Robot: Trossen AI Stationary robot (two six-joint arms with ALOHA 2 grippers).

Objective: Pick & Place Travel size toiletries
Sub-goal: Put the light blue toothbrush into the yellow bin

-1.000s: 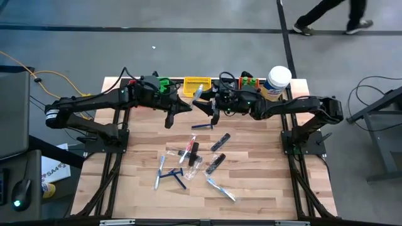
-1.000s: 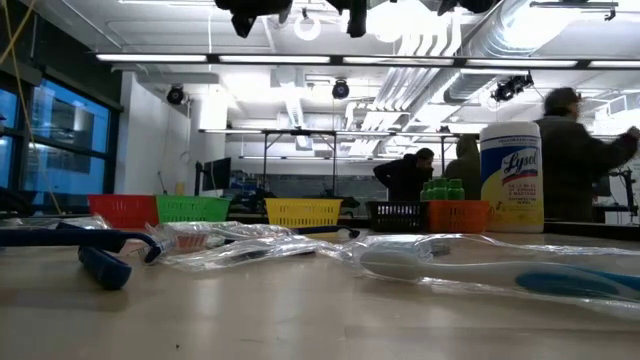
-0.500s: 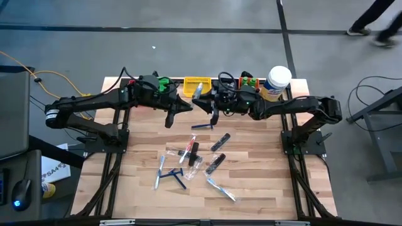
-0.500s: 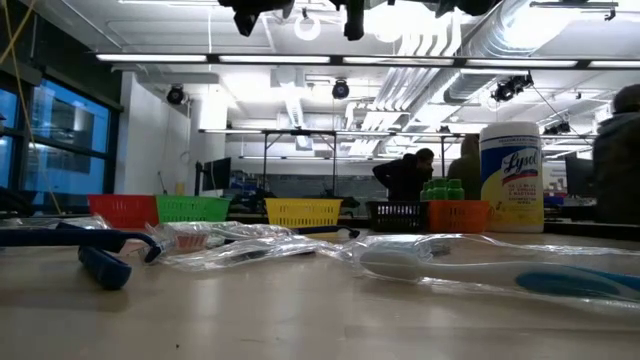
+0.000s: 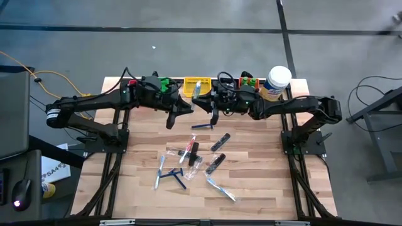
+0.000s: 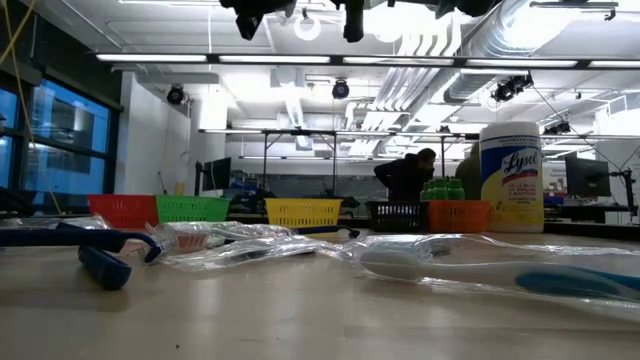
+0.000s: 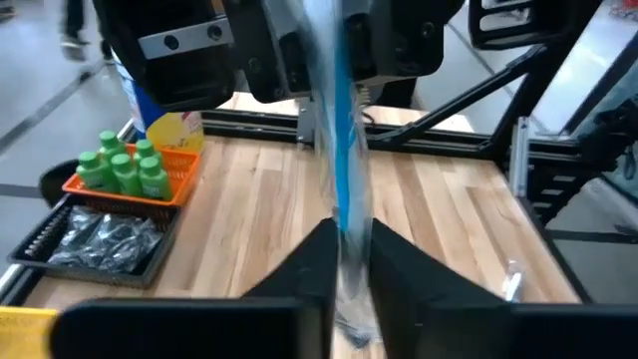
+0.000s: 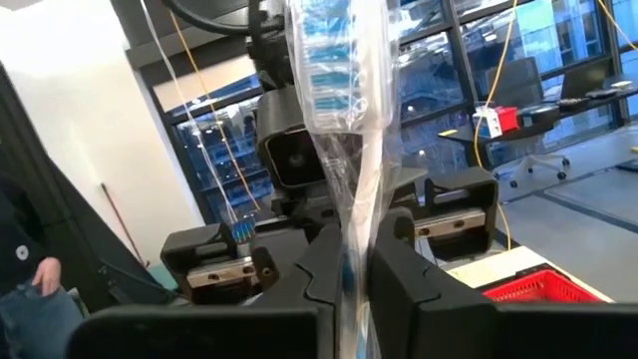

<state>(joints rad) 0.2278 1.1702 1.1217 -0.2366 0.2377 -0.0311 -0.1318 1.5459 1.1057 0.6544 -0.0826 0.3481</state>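
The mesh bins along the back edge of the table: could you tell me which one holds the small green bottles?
The orange bin, beside the black bin of dark puffs, holds the green bottles standing upright. No other bin shows any bottles.

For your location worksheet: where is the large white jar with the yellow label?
High view: the large white jar with the yellow label stands at the table's far right corner, beside the orange mesh bin.

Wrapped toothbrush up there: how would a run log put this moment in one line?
left gripper: letting go of wrapped toothbrush | right gripper: shut on wrapped toothbrush | place: above yellow bin
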